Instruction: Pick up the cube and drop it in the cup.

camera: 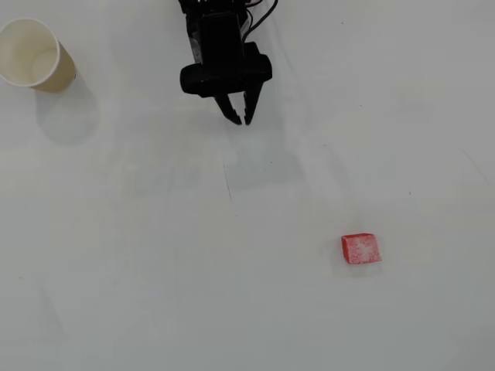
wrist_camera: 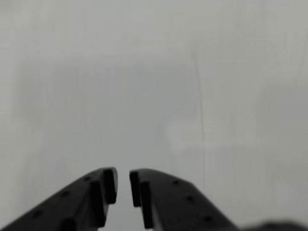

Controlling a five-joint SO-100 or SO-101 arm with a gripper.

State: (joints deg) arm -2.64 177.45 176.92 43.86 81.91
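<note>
cube (camera: 361,249) lies well apart from claw (camera: 239,119) — nothing gripped

Worktop (camera: 155,294): smooth white surface with a faint sheen, showing soft shadows and a thin dark hairline mark near the middle in the overhead view; material cannot be determined.

Cup (camera: 62,73): paper by appearance, matt beige outside, pale cream inside.

Cube (camera: 361,249): red body, matt; top face whitish, speckled and rough-looking, as though dusted or abraded.

Fingers (wrist_camera: 101,192): black, hard plastic by appearance, matt to slightly satin, with small round recesses along their flanks in the wrist view.
</note>
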